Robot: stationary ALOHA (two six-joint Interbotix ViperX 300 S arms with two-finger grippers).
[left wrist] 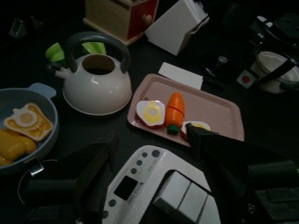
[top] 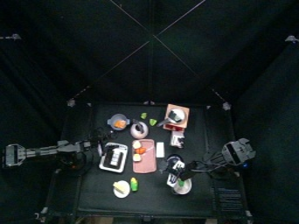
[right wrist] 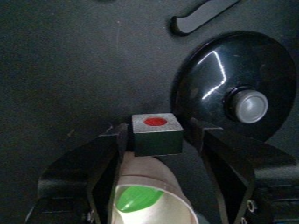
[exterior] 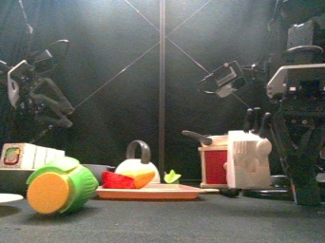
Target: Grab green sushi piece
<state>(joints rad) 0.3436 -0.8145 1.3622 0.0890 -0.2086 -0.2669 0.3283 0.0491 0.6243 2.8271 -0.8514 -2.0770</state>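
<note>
The green sushi piece (right wrist: 146, 194), a small dark block with a pale top and a red dot, sits between my right gripper's jaws in the right wrist view. The jaws are wide open. In the top view it is by the white round pot (top: 183, 186) at the table's front right, under my right gripper (top: 177, 179). The piece lies between the fingertips, next to a black lid (right wrist: 233, 87). My left gripper (left wrist: 152, 171) is open and empty, hovering over a white device (left wrist: 163, 192) on the table's left side.
A pink tray (left wrist: 222, 107) with food pieces lies at the middle. A white kettle (left wrist: 93, 83) and a blue bowl (left wrist: 24, 131) stand behind it. A red and white toy box (top: 176, 114) stands at the back. A plate with a pale yellow piece (top: 132, 184) is at the front.
</note>
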